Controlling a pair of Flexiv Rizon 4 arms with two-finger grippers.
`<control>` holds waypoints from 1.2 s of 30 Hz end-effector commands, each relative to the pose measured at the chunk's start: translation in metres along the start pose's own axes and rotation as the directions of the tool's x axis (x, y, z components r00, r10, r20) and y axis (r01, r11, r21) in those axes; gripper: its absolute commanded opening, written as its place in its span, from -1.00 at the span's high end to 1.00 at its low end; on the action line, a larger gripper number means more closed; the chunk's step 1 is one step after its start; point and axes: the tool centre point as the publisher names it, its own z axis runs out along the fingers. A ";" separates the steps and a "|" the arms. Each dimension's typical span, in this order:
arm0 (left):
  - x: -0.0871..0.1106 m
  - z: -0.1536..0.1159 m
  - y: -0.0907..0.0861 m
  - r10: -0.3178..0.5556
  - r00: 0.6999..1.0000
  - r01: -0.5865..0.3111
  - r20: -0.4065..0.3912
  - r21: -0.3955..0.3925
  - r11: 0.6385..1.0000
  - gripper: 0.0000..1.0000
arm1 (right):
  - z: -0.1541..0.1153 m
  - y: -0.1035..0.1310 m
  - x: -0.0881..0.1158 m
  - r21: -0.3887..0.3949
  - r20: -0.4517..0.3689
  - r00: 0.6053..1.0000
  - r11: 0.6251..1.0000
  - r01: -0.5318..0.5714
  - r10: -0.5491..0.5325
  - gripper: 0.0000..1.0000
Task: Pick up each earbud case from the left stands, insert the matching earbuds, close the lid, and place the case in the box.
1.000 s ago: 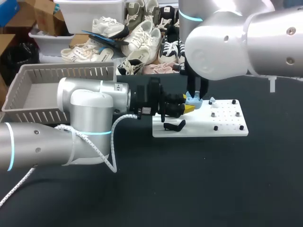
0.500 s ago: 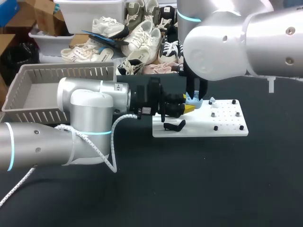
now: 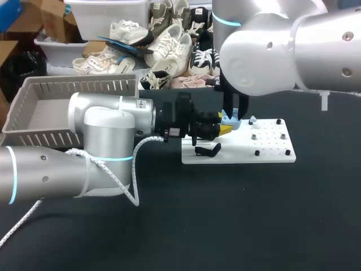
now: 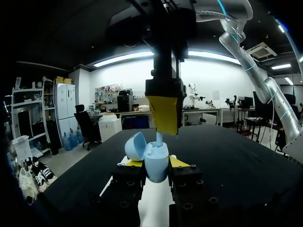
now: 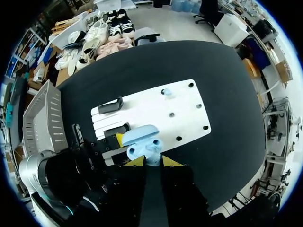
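While the left gripper (image 3: 223, 129) is clamped on the pale blue case (image 4: 156, 164) from both sides, holding it just above the white board (image 3: 271, 152), the lid (image 4: 135, 145) stands open. The right gripper (image 5: 151, 161) hangs directly over the case, fingers pinched on an earbud (image 4: 159, 138) whose lower end is at the case's mouth. Whether it is fully seated cannot be told.

Judgement: the task is at the insertion step for this case. A second earbud (image 5: 165, 91) lies apart on the board, so one more insertion appears outstanding, followed by lid closure and transfer. The box (image 3: 34, 121) sits well to the left, and no case shows in its visible part. Two dark items (image 5: 110, 105) on the board's end toward the box may be further cases or bare stands; which cannot be told.
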 end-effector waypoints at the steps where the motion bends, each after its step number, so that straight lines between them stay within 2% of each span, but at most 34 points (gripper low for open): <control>1: 0.001 0.000 0.000 0.001 1.000 -0.001 0.003 0.000 1.000 1.00 | -0.001 -0.003 0.002 0.000 0.006 1.000 1.000 -0.006 0.006 1.00; 13: 0.001 0.000 0.000 0.001 1.000 -0.001 0.003 0.000 1.000 1.00 | -0.001 -0.010 0.000 0.004 0.009 1.000 1.000 -0.024 0.024 1.00; 36: 0.001 0.000 0.000 0.001 1.000 -0.001 0.003 0.000 1.000 1.00 | 0.002 -0.002 -0.005 -0.005 0.001 1.000 1.000 -0.022 0.022 1.00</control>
